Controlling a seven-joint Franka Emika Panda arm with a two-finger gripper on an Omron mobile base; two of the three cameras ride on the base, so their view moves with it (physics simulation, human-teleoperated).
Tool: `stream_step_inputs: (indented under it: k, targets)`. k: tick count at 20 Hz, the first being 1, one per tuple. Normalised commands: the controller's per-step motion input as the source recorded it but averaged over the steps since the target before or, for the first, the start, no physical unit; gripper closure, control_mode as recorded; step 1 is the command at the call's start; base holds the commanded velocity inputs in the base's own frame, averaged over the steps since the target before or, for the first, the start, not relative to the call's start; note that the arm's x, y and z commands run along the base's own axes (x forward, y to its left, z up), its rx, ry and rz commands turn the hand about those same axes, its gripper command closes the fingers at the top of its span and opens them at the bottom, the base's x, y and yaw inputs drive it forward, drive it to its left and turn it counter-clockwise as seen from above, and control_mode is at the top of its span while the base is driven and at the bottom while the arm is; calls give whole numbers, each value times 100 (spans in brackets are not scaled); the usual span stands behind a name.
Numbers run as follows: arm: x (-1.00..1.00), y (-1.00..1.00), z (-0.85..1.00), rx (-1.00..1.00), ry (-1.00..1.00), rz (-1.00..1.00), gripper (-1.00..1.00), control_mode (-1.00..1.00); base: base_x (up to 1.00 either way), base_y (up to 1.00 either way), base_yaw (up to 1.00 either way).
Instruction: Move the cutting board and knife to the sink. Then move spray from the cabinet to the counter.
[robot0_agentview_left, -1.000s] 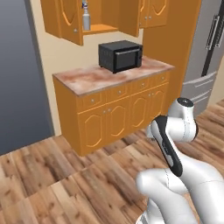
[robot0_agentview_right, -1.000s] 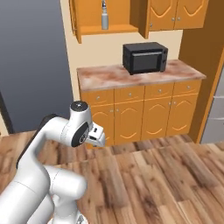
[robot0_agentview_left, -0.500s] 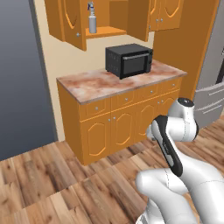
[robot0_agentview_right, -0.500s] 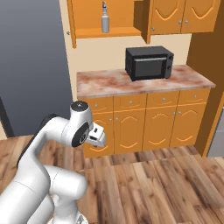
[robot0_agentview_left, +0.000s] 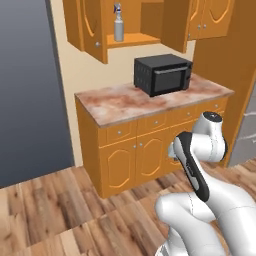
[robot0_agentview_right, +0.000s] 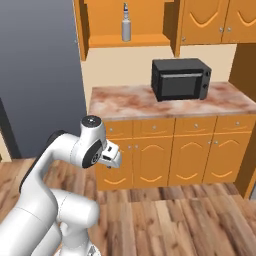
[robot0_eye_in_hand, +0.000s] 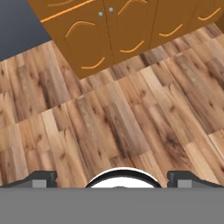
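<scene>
While my claw (robot0_eye_in_hand: 112, 179) hung spread and empty over the floor, the spray (robot0_agentview_left: 118, 23) stood far up in the cabinet (robot0_agentview_left: 131, 39); fetching it meant reaching up.

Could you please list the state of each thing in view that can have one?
Cabinet: doors open.
Spray: upright on the cabinet shelf.
Microwave: door shut, on the counter.
Base cabinet doors: shut.
Gripper: open, empty, above the floor.
</scene>
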Motion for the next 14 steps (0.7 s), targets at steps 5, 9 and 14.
stream_step_inputs:
  k: [5,9,14]
  targets:
    - [0,0,0,0,0,0,-100,100,62,-28,18]
    - [0,0,0,0,0,0,-100,100,64,-29,22]
    - [0,0,0,0,0,0,-100,100,59,-30,24]
